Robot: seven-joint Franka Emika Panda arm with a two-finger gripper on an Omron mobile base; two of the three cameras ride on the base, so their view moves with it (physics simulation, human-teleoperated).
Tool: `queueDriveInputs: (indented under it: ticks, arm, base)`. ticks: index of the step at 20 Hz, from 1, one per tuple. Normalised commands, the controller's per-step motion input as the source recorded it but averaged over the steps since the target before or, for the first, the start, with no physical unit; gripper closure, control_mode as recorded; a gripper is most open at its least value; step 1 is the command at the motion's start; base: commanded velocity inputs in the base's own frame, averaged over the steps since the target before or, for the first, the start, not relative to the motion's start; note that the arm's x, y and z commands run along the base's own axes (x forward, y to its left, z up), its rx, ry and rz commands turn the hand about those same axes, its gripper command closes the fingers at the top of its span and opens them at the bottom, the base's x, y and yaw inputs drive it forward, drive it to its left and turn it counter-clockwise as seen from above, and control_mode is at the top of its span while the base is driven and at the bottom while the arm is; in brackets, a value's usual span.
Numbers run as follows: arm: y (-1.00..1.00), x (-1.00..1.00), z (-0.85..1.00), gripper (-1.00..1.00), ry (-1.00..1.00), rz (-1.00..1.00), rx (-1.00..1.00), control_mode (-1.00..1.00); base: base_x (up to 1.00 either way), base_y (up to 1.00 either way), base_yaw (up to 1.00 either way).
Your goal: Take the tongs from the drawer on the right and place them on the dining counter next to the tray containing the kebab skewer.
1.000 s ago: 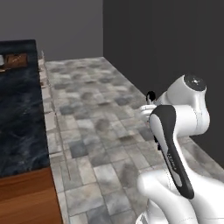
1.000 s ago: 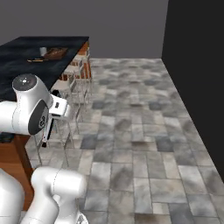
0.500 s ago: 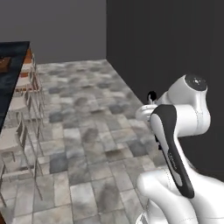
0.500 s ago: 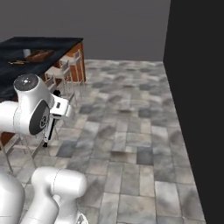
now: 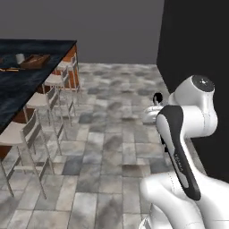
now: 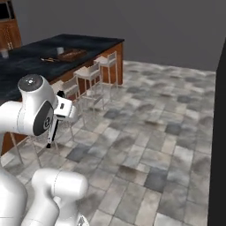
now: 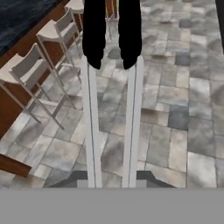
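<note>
We record the grey stone-tile floor (image 5: pixel 116 134) as the largest surface, running from the robot base to the far grey wall in both base views.

The dining counter (image 6: pixel 26 59) is next: a long black veined slab on a brown wooden base, at the left of both base views (image 5: pixel 22 71). A row of pale bar stools (image 5: pixel 31 134) stands along its near edge, also visible in the right base view (image 6: pixel 90 73) and at the upper left of the hand view (image 7: pixel 43 65).

On the counter, toward its far end, sits the tray (image 5: pixel 36 60), dark brown and rectangular; in the right base view it appears at (image 6: pixel 72 54). We cannot resolve the skewer inside it. A small pale cup (image 5: pixel 19 58) stands just beside the tray, and a thin orange-tinted item (image 5: pixel 9 69) lies near it; too small for us to identify.

The arm is folded close to the base, well apart from the counter, over open floor.

The gripper (image 7: pixel 111 183) is partly closed on the tongs (image 7: pixel 111 87). In the hand view two slim arms run up from between the fingertips and end in broad dark tips, hanging over the tiles. In the right base view the tongs (image 6: pixel 52 132) show as a thin dark bar slanting down beside the wrist.
</note>
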Motion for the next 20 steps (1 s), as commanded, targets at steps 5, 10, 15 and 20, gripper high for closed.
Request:
queueDriveInputs:
  ticks: [5, 10, 15, 20]
  arm:
    - [0.00, 0.00, 0.00, 1.00, 0.00, 0.00, 0.00, 1.00]
    - [0.00, 0.00, 0.00, 1.00, 0.00, 0.00, 0.00, 1.00]
    - [0.00, 0.00, 0.00, 1.00, 0.00, 0.00, 0.00, 1.00]
    - [0.00, 0.00, 0.00, 1.00, 0.00, 0.00, 0.00, 1.00]
  base:
    - [0.41, -0.73, 0.59]
    - [0.60, -0.75, 0.51]
    - [0.99, -0.98, 0.25]
    - [1.00, -1.00, 0.21]
